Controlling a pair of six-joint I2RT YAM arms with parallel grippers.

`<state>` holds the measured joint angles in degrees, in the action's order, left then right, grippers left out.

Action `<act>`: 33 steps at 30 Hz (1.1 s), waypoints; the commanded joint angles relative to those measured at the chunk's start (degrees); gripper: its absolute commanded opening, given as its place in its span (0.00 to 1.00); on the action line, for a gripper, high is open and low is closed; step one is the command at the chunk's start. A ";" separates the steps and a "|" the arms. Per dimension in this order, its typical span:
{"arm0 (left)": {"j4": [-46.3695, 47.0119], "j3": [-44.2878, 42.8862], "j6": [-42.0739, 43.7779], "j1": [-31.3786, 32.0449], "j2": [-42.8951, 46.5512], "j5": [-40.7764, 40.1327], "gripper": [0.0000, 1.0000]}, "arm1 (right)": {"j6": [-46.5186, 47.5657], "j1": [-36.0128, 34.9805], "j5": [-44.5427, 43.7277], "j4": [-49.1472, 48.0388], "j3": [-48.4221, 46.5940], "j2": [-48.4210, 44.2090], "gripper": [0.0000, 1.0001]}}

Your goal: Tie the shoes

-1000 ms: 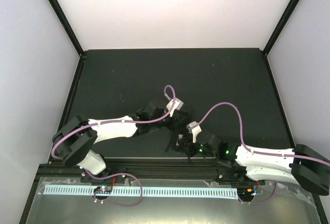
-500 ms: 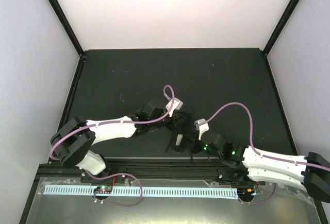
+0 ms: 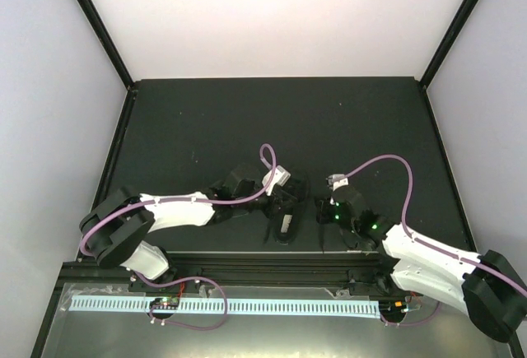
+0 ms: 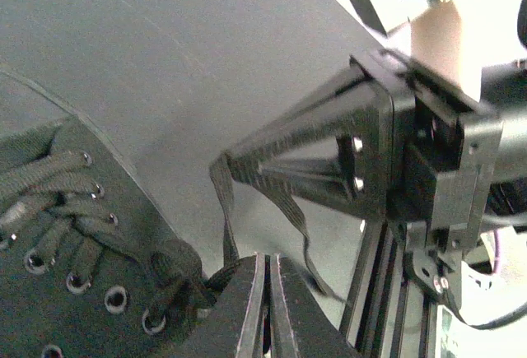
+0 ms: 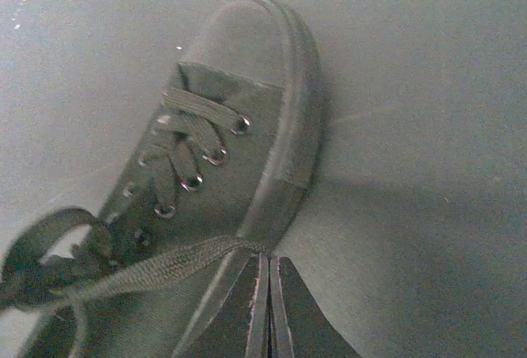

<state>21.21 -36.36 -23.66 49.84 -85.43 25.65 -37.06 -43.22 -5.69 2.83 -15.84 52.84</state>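
**Mia:** Where is the shoe?

**Ben:** The shoe point(image 5: 239, 152) sits on the dark counter point(image 3: 247, 119). It is close to the front edge, right between the two arms.

**Mia:** Which way does it point?

**Ben:** Its long way goes from front to back, more or less. The heel end, with the pale patch point(image 3: 286, 225) inside, is at the front. The toe point(image 5: 247, 37) points to the back of the counter, away from where the arms are bolted on.

**Mia:** What about the left tool?

**Ben:** The left tool point(image 4: 263, 269) is pinched tight shut. It has the thin black lace point(image 4: 224, 210) caught in its tips, just by the top holes of the shoe.

**Mia:** And the right tool?

**Ben:** The right tool point(image 5: 265, 266) is shut tight too, just beside the shoe's side. It also has lace nipped in its tips.

**Mia:** Do the tools touch?

**Ben:** No. They are near but apart, and lace hangs between them.
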 commanded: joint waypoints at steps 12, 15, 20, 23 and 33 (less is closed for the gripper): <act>-1.30 10.30 4.50 0.98 6.67 4.31 0.12 | 6.49 0.94 13.76 -11.40 -1.98 5.02 0.02; -4.56 10.90 4.24 1.13 9.35 2.12 0.26 | 6.47 0.97 14.04 -11.59 -1.39 5.70 0.02; -12.08 11.45 3.29 1.12 17.57 -4.86 0.46 | 6.34 0.95 14.13 -11.53 -0.01 5.44 0.02; -15.56 10.14 1.78 1.00 20.61 -9.44 0.52 | 6.29 0.91 14.22 -11.51 0.68 4.96 0.02; -18.61 -0.39 1.54 0.56 9.29 -7.23 0.44 | 6.21 0.99 14.15 -11.15 1.33 4.43 0.02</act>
<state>4.21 -32.08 -21.89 50.68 -71.42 17.45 -31.38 -42.61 8.12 -7.33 -15.22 58.11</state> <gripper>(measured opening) 0.461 0.020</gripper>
